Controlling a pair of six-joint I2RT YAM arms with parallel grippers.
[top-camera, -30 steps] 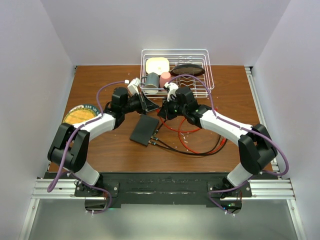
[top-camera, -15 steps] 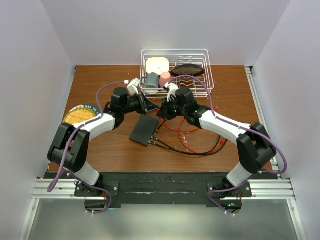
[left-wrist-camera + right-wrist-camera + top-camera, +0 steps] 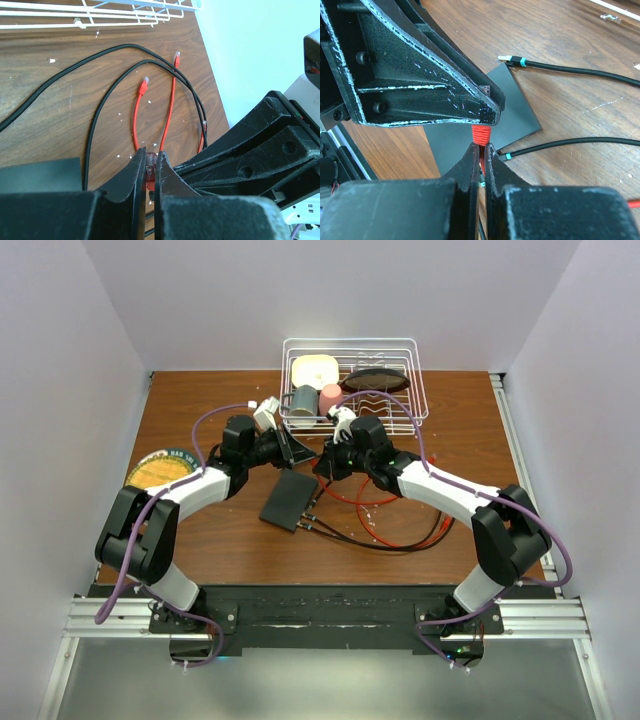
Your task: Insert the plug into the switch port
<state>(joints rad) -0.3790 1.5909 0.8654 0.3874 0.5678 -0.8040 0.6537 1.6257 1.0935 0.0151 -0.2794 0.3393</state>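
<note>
Right tool (image 3: 482, 147): closed, its two fingertips pinching the ribbed red boot of the plug (image 3: 481, 134) from below.
Left tool (image 3: 151, 156): closed to a thin slit, with the head of the same plug showing red in that slit. Its tip meets the right tool's tip end to end.
Plug: red, held between the two tools and off the tabletop (image 3: 200, 530). Only the short ribbed part shows between the tips. Its red cable (image 3: 345, 498) runs away to the right.
Switch (image 3: 289, 498): thin, flat and matte dark. It lies flat on the tabletop, set at a slant, just on the near side of the two tool tips. In the right wrist view it sits directly behind the held plug. Its sockets cannot be made out.
Black cables (image 3: 370, 543): two, curving over the wood on the right. One teal-banded end touches the switch's edge, and I cannot tell whether it is plugged in. The other lies just beside a corner with its metal tip bare.
Loose red ends (image 3: 142, 87): three more red plugs lying on the wood, beyond the tools in the left wrist view.
Round disc (image 3: 160, 468): on the left side, well apart from the switch.
Wire rack (image 3: 405, 410): white, at the far edge, holding dishes and cups.
</note>
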